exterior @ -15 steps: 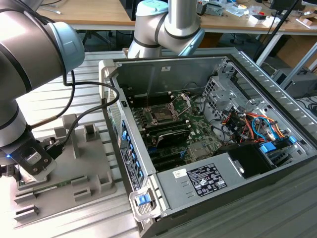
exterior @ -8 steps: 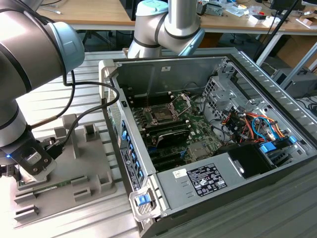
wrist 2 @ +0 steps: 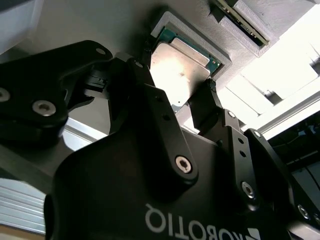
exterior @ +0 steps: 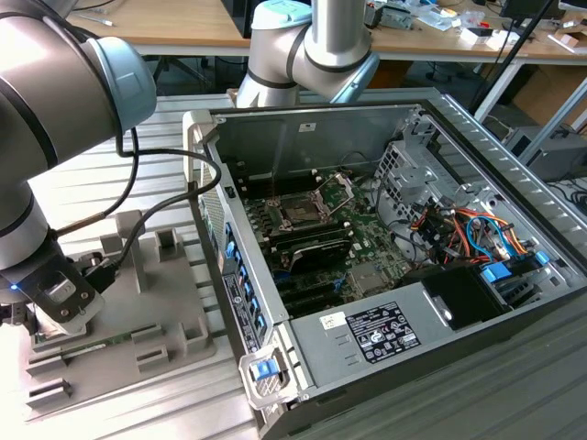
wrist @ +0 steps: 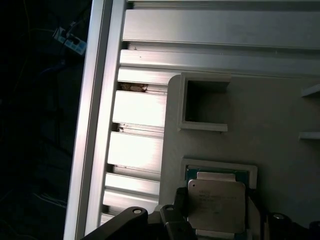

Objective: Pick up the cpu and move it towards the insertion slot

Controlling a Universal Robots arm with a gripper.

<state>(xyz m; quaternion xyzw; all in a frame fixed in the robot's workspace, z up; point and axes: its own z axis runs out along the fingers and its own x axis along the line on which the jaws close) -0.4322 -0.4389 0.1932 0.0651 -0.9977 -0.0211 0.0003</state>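
Exterior view: I see the arm [exterior: 55, 110] bent down over the grey tray [exterior: 174, 307], at its edge on the exterior view's left. The insertion slot [exterior: 298, 211] lies well apart, inside the open computer case [exterior: 303, 133].

Second wrist view: the gripper [wrist 2: 177, 77] is clamped on the cpu [wrist 2: 180, 60], with its fingers [wrist 2: 157, 107] against opposite edges.

First wrist view: the cpu [wrist: 217, 205] sits in its pocket near the tray's edge.

1. The cpu [wrist 2: 179, 64] [wrist: 216, 206] was a small, flat square chip with a pale silver metal top and a thin green edge. In both wrist views it lay flat, top up, in a raised-rim square pocket of the grey tray [wrist: 270, 120].
2. The insertion slot [exterior: 299, 212] was a dark square socket in a silver frame. It sat inside the open computer case [exterior: 303, 137], with its hinged plate [exterior: 341, 187] swung up.
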